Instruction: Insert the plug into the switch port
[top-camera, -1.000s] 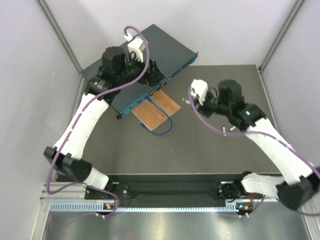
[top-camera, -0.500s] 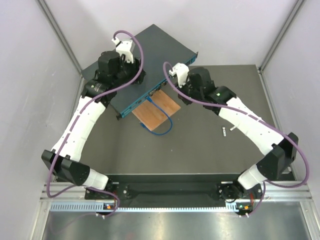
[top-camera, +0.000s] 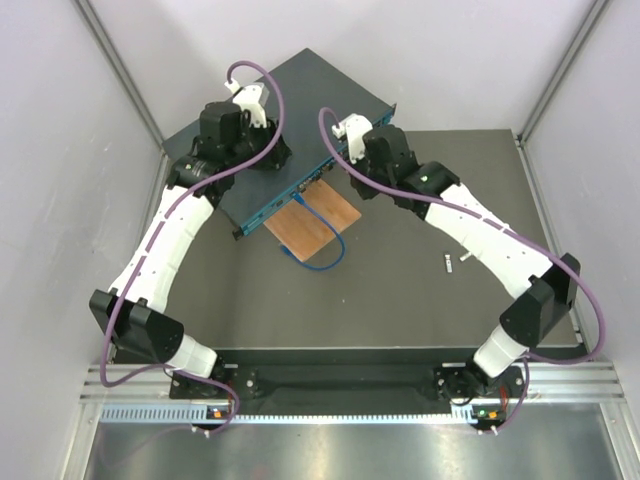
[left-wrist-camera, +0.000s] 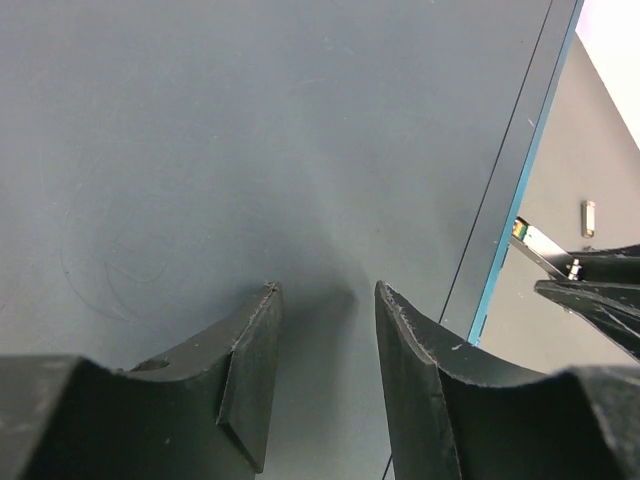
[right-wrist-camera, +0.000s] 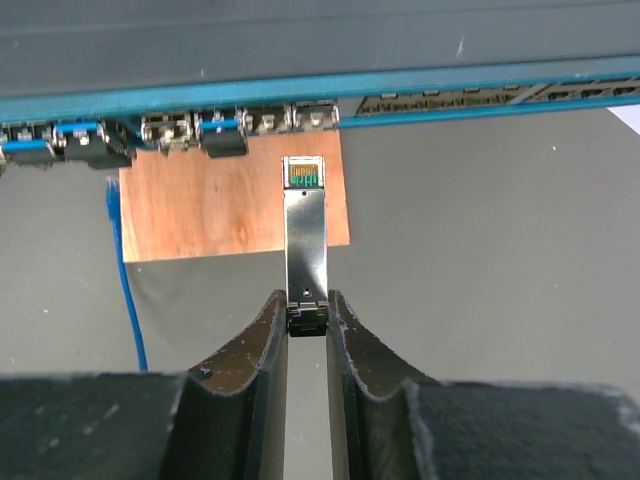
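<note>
The switch (top-camera: 310, 90) is a flat dark teal box lying at the back left, its row of ports (right-wrist-camera: 240, 125) facing the mat. My right gripper (right-wrist-camera: 307, 300) is shut on the black rear end of the plug (right-wrist-camera: 305, 240), a slim silver module. The plug points at the ports, its tip a short gap from an empty port (right-wrist-camera: 313, 117). My left gripper (left-wrist-camera: 325, 290) hovers close over the switch's top panel (left-wrist-camera: 250, 150), open, with nothing between its fingers. In the top view the left gripper (top-camera: 262, 150) is over the switch and the right gripper (top-camera: 352, 178) is at its front face.
A thin orange-brown wooden board (top-camera: 312, 222) lies on the dark mat under the ports. A blue cable (top-camera: 325, 255) runs from a port and loops over the board. A small silver piece (top-camera: 449, 264) lies on the mat to the right. Grey walls enclose the table.
The right arm swung left from mid-table to the switch's port face, carrying the plug. The left gripper shifted a little left and lower over the switch's top and its jaws narrowed.
</note>
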